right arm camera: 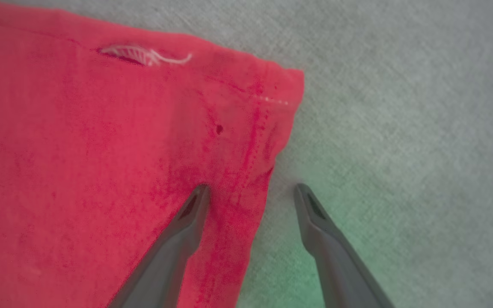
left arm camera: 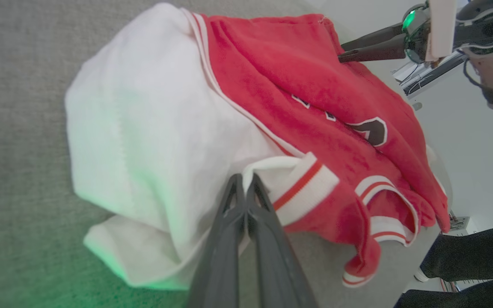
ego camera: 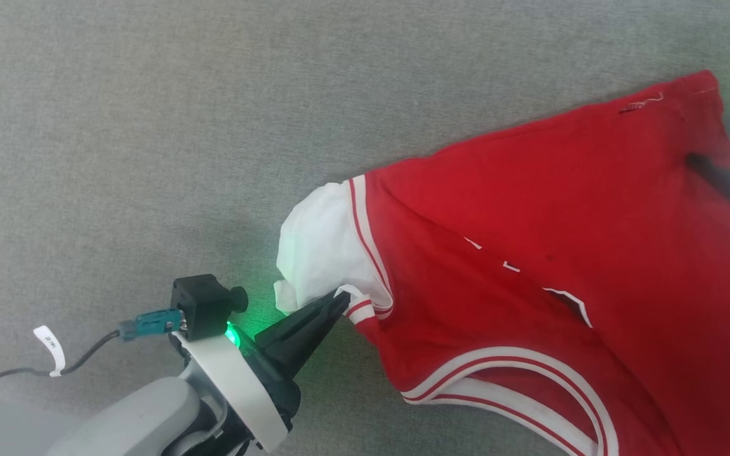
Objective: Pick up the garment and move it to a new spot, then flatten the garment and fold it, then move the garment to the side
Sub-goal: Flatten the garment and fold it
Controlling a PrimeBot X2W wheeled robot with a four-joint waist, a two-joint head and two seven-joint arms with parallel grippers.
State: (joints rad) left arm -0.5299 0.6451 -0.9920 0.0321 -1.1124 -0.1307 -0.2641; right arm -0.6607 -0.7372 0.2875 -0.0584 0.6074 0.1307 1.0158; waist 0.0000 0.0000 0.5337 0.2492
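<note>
Bare grey fabric surface (ego camera: 149, 126) stretches open ahead and to my left; the garment (ego camera: 561, 221) lies rumpled across my right side, blocking passage there.

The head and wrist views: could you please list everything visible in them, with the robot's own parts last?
garment: one, red with a white sleeve and red-and-white striped trim, rumpled on the surface at the right of the head view.
surface: one, grey fabric, under the garment.
cable: one, dark with a white label, lower left of the head view, by the left wrist.
left end effector: one, dark fingers, shut on the garment's white sleeve.
right end effector: one, dark fingers, open, astride the garment's red edge near a corner.
</note>
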